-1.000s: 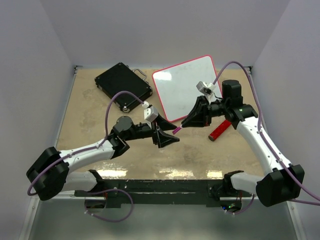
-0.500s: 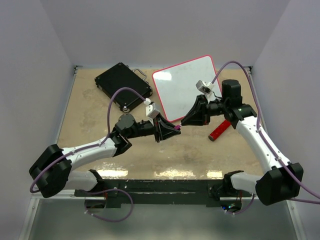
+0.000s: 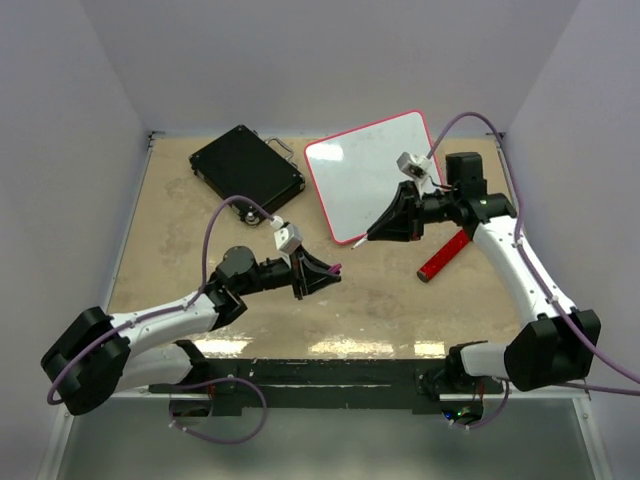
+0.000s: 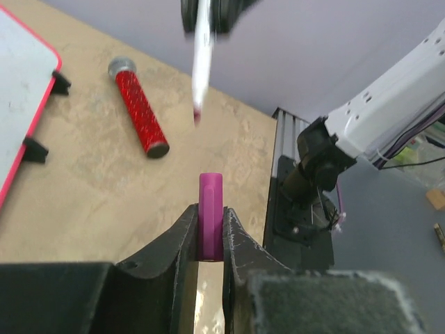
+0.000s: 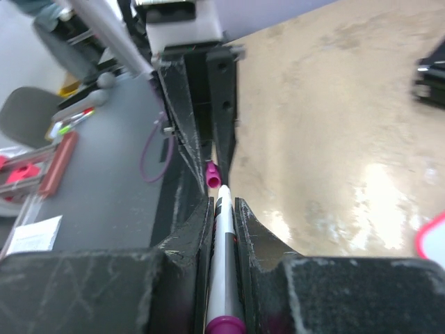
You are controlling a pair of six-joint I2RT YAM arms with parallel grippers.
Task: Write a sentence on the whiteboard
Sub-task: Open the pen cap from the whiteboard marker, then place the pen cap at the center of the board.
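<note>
The whiteboard (image 3: 370, 175), white with a red-pink rim, lies tilted at the back centre; its edge shows in the left wrist view (image 4: 21, 90). No sentence is in view on its surface. My right gripper (image 3: 375, 236) is shut on a white marker (image 5: 222, 264) whose bare tip (image 3: 358, 241) hangs by the board's near edge. My left gripper (image 3: 332, 270) is shut on the marker's pink cap (image 4: 210, 216), a short way left of and below the tip. The cap (image 5: 213, 174) sits apart from the marker (image 4: 202, 49).
A black hard case (image 3: 245, 168) lies at the back left, beside the whiteboard. A red cylinder with a grey end (image 3: 440, 257) rests on the tan table to the right of the board, under the right arm; it also appears in the left wrist view (image 4: 141, 115).
My left gripper closed on the cap and drew back to the left, pulling it off the marker. My right gripper moved the marker slightly toward the whiteboard.
</note>
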